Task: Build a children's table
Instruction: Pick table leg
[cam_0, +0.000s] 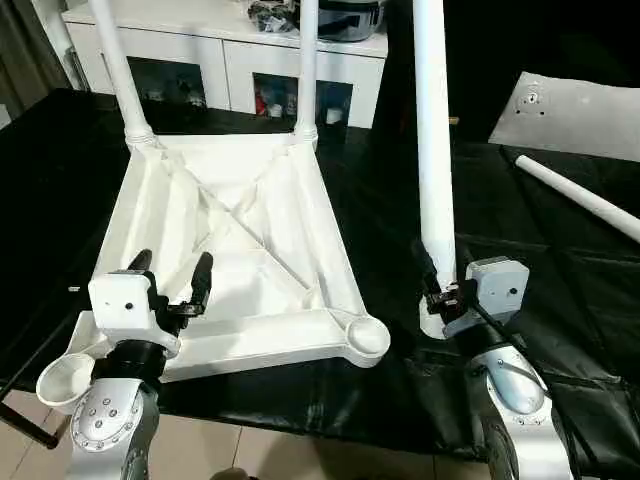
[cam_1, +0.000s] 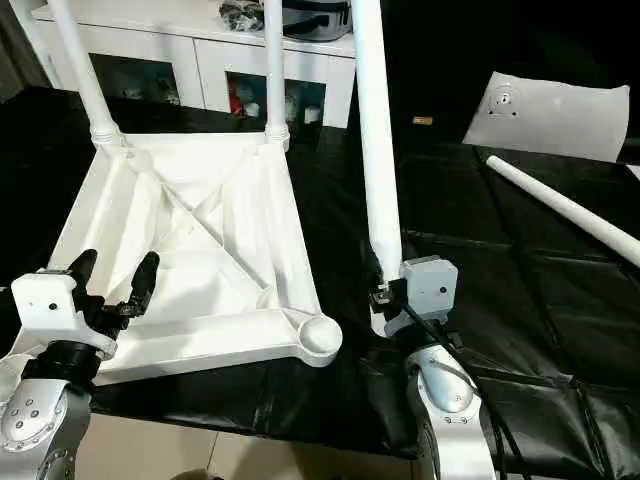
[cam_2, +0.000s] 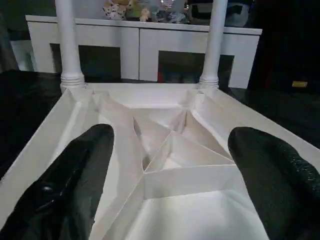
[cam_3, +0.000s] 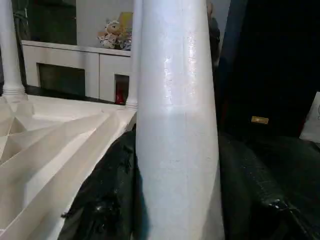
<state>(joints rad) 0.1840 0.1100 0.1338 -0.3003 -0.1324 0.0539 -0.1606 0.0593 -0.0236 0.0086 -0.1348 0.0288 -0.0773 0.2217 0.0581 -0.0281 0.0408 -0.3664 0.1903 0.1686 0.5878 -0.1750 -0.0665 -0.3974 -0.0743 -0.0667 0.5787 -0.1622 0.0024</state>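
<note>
A: Left eye view, left side?
B: Left gripper (cam_0: 172, 276) spread wide, empty, above near edge of upturned tabletop (cam_0: 240, 235) on black-covered table (cam_0: 560, 250). Two legs (cam_0: 118, 65) upright in far sockets.
A: Right side?
B: Right gripper (cam_0: 436, 290) clamped on third leg (cam_0: 433, 130), upright beside tabletop. Fourth leg (cam_0: 578, 197) lying far right.

Head views look down from above; wrist views sit close, sharing the tabletop (cam_0: 240, 230)

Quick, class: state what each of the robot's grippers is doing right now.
Left gripper: open, holding nothing, over the tabletop.
Right gripper: shut on an upright leg.
</note>
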